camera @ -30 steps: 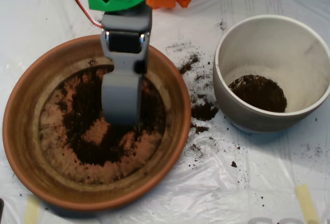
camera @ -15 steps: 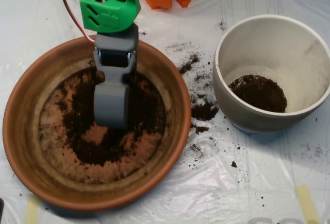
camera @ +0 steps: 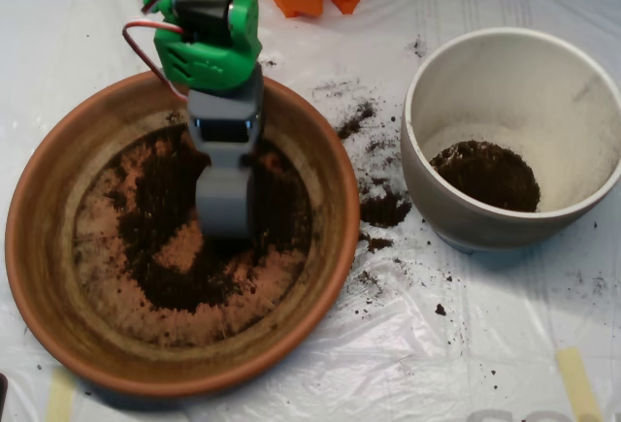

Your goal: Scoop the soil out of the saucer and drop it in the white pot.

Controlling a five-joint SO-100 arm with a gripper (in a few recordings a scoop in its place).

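From overhead, the grey scoop (camera: 226,211) reached down into the saucer (camera: 49,286), its tip low over the dark soil (camera: 165,247) near the dish's middle. Only its rounded back faced the camera, so whether the two shells were spread or pressed together could not be told, and anything inside them was hidden. The scoop's body also covered part of the soil beneath it. The soil lay in a ragged patch across the saucer's floor, with bare terracotta showing around and through it. The green arm (camera: 209,39) above was cut off by the top edge. To the right, apart from the saucer, stood the white pot (camera: 524,73), a smaller heap of soil on its bottom. Spilled crumbs (camera: 383,211) dotted the plastic sheet (camera: 408,344) between the two.
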